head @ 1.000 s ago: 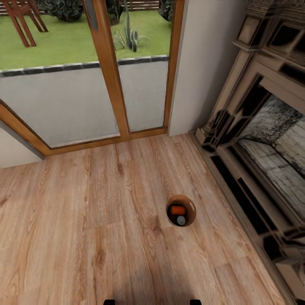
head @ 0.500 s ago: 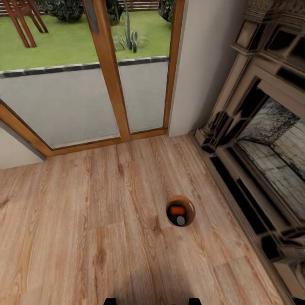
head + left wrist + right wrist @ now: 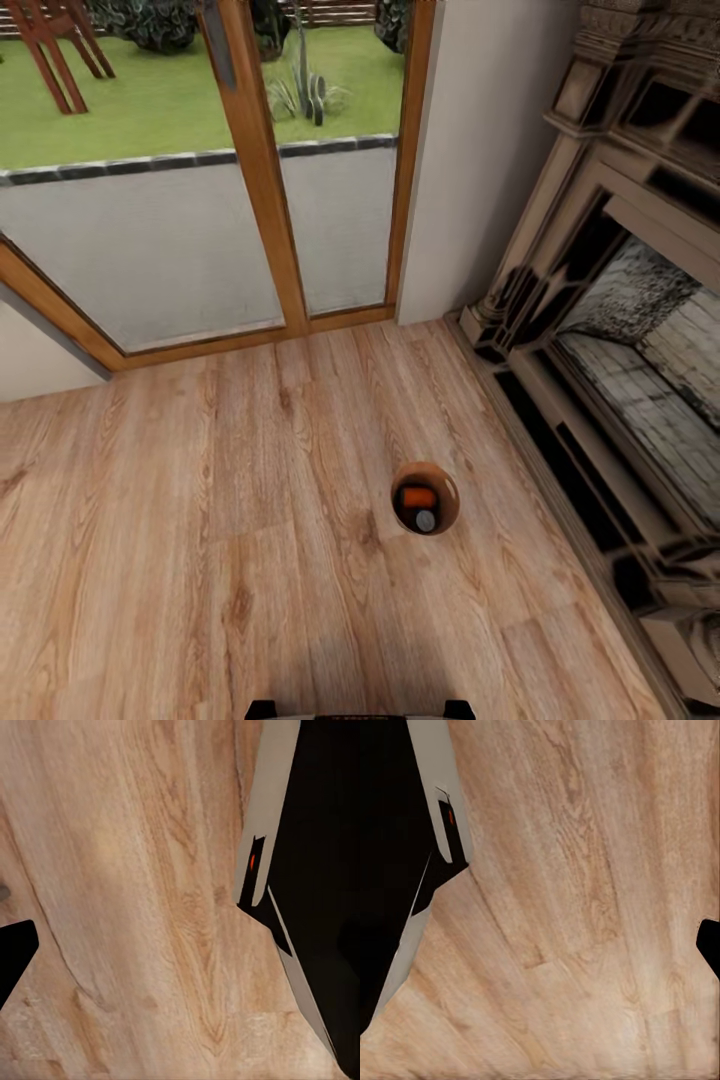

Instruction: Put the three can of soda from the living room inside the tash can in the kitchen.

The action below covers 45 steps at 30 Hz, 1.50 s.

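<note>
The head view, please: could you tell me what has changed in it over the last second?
Only the camera shifted slightly: the whole picture slid a little, and more of the robot's dark base now shows at the bottom edge. The trash can stands as before on the wood floor by the fireplace, with an orange soda can and a grey can top inside. Nothing was grasped or released.

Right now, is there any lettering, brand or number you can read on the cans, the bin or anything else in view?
None can be read.
Orange can in the bin: no lettering resolves; too small.
Second can beside it: a grey top, no marks legible.
Fireplace, glass door frame, wood floor: no signs or labels.
</note>
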Available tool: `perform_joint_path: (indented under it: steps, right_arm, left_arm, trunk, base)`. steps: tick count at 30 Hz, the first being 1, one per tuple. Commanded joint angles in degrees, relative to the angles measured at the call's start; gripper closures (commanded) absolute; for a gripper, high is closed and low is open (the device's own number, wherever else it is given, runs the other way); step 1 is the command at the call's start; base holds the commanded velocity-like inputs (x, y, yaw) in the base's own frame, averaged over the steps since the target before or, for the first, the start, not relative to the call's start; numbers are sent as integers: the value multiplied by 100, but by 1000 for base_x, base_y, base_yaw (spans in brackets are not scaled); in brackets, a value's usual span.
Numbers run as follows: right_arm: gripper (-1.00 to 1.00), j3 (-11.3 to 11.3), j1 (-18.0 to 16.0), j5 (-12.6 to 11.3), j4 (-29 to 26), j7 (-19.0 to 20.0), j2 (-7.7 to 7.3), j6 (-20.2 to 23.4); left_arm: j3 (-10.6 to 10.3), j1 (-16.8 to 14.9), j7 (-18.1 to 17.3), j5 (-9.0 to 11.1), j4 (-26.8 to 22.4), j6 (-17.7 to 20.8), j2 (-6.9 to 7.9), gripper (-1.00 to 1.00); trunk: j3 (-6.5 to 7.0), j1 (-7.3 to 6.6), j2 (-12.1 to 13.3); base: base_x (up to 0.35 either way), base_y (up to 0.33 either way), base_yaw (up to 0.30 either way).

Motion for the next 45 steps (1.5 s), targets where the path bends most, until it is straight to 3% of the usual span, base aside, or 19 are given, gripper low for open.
perform_joint_path:
  steps: [1,11,27,45]
  right_arm:
    - [-100,-49,13,15,21,20,-6,-28]
    - [-100,-48,122,15,24,7,-4,-20]
    - [-100,-46,191,15,25,6,5,-10]
    - [-100,-40,415,18,32,-103,76,53]
  left_arm:
    - [32,-3,-80,50,8,-7,3,-100]
    - [46,184,-120,58,12,-8,42,-100]
    - [47,507,178,51,12,0,52,-100]
    - [25,533,198,30,12,11,3,-100]
  trunk:
    - [15,-22,39]
    - [195,-242,440]
    - [482,-593,1081]
    - [805,-988,1803]
  base:
    - [0,0,0]
    - [0,0,0]
    - [0,0,0]
    - [0,0,0]
